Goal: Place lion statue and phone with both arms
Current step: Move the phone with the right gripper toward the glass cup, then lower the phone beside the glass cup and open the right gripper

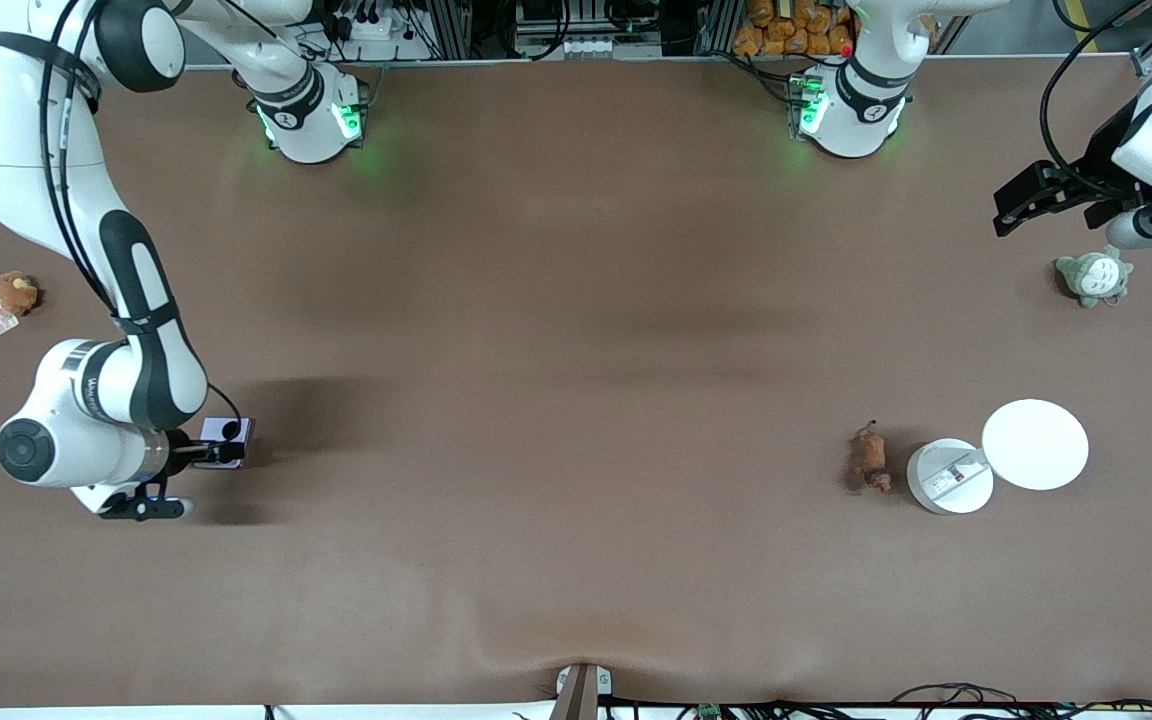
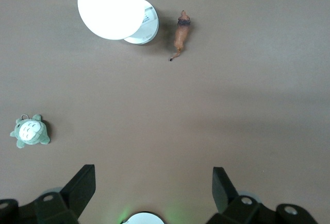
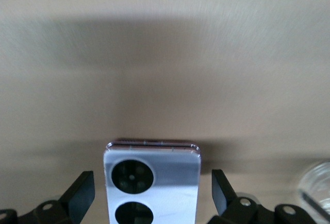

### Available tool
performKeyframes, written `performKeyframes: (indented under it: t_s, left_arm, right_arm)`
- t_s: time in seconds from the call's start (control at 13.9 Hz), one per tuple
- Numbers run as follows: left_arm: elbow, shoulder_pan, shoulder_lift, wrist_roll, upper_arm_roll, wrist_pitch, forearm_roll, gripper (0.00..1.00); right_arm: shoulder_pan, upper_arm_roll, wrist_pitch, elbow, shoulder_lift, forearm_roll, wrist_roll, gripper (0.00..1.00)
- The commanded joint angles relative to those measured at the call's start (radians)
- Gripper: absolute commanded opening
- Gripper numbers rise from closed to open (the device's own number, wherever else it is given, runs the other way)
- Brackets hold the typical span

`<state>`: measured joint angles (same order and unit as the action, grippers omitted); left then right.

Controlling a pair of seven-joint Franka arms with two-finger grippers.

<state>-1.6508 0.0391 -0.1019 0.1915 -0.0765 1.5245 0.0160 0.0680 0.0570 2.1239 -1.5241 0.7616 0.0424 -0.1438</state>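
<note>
We take the white round container as our landmark: the lion statue stands upright on the brown table just beside it, toward the right arm's end, apart from it, and a white round lid leans over its rim. We see the left gripper up in the air near a grey-green plush, well apart from the container, fingers spread wide and holding nothing. Well apart from the container, at the right arm's end, the right gripper is down at the phone, its fingers open either side, not touching it. A brown plush lies near that table edge.
</note>
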Motion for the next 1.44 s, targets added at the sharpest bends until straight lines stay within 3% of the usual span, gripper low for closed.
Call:
performKeyframes:
  t_s: [0.0,0.29,0.43,0.65,0.93,1.08,1.36]
  left_arm:
    - [-0.029,0.002,-0.03,-0.027,-0.002,0.016,0.007,1.0]
    - [-0.034,0.004,-0.029,-0.03,-0.002,0.017,0.007,1.0]
    - [-0.041,0.004,-0.03,-0.03,-0.002,0.017,0.007,1.0]
    - [-0.049,0.001,-0.032,-0.03,-0.002,0.017,0.007,1.0]
    - [-0.058,-0.001,-0.038,-0.03,-0.002,0.017,0.007,1.0]
    - [-0.058,-0.001,-0.036,-0.03,-0.002,0.017,0.007,1.0]
    - [-0.076,0.004,-0.048,-0.03,-0.002,0.019,0.007,1.0]
  right_arm:
    - [0.015,-0.019,-0.086,0.083,-0.024,0.033,-0.003,1.0]
    - [-0.025,-0.017,-0.439,0.373,-0.022,0.063,-0.003,1.0]
    - [-0.039,-0.014,-0.568,0.468,-0.04,0.06,-0.002,1.0]
    - [-0.048,-0.014,-0.64,0.473,-0.203,0.054,0.007,1.0]
    - [-0.076,-0.014,-0.766,0.472,-0.321,0.051,0.142,1.0]
    - [-0.121,-0.016,-0.792,0.466,-0.378,-0.017,0.165,1.0]
    - [-0.14,-0.014,-0.831,0.331,-0.539,-0.033,0.305,1.0]
